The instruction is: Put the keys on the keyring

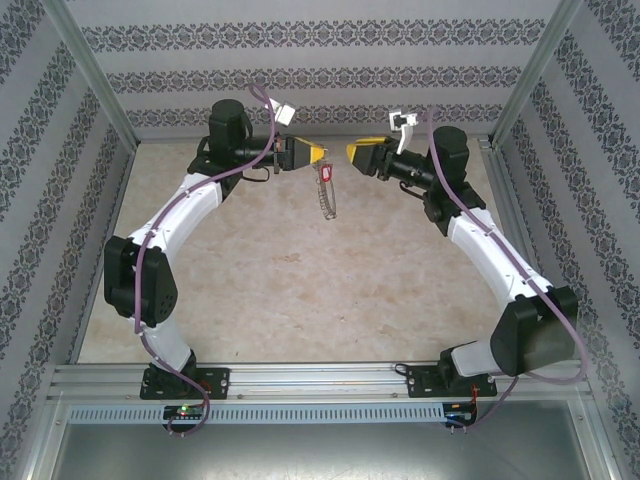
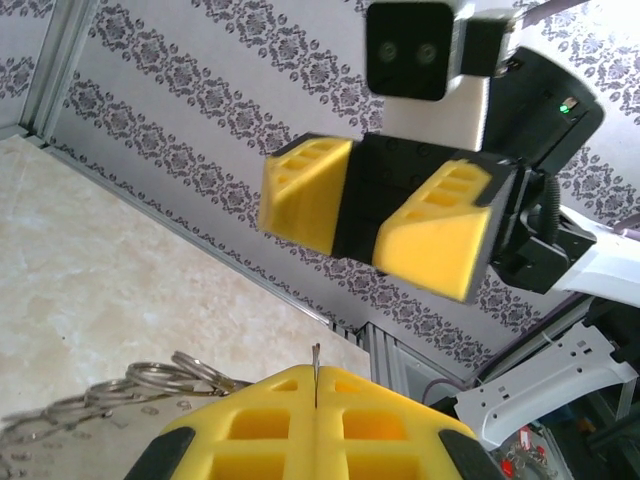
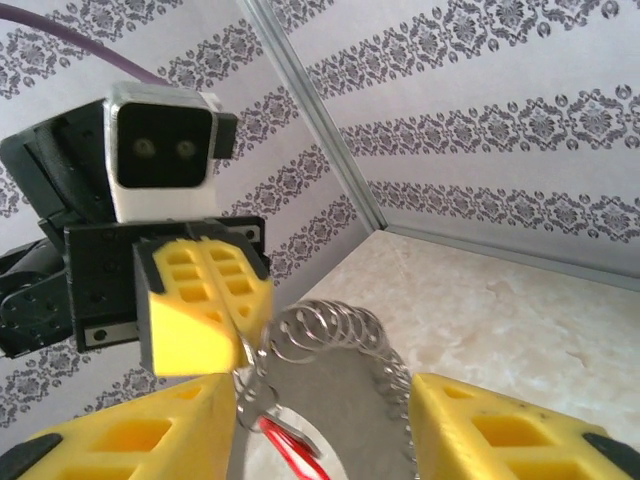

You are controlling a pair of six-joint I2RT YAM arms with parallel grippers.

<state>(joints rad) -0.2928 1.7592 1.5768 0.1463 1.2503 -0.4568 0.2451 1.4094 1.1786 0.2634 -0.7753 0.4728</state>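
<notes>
Evidently keyring [image 1: 327, 198] dangles from left end effector [image 1: 317, 153]

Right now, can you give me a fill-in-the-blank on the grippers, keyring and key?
1. The left gripper is ___ on the keyring.
2. The right gripper holds nothing; its jaws stand ___.
3. The key has a ___ head.
Missing words: shut; open; red.
</notes>
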